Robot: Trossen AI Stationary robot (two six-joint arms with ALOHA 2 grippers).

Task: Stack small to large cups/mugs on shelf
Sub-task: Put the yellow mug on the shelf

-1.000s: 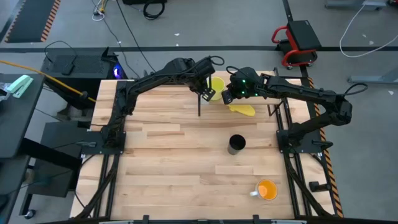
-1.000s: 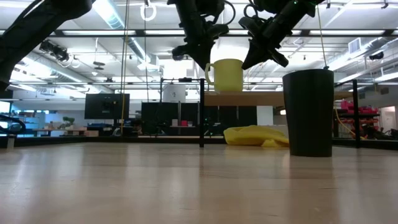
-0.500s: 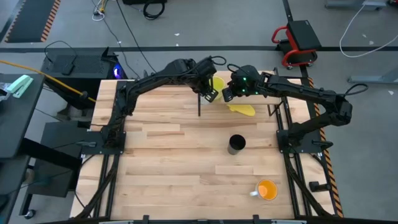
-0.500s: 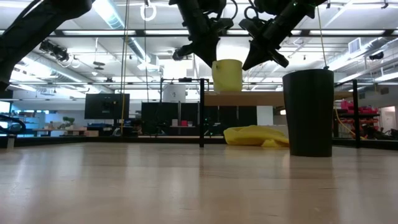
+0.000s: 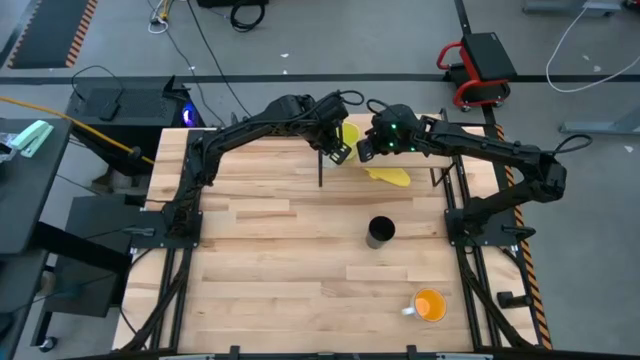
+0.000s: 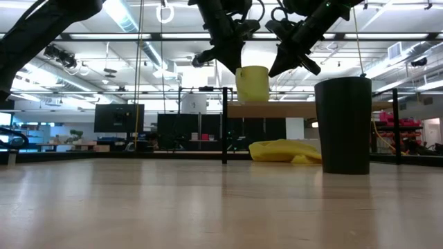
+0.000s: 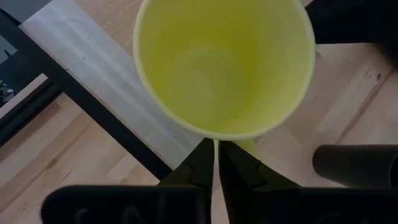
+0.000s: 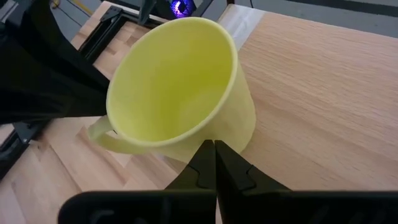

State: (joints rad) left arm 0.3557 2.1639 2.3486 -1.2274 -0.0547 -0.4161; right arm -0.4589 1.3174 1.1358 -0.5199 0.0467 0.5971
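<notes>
Mug (image 6: 252,84), yellow, stands on the shelf (image 6: 304,109) at the worktop's far edge (handle hidden in low view); left tool (image 7: 216,163) and right tool (image 8: 213,163) both pinched together beside it.

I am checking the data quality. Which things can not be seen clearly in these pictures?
- Yellow mug: handle hidden in the low view, behind the left gripper; high view, both grippers cover most of it.
- Shelf: black cup hides part, low view.
- Orange mug: absent from low view.

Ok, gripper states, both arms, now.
Left gripper: shut, fingers pinching the rim of the yellow mug on the shelf.
Right gripper: shut, empty, beside the mug.
</notes>
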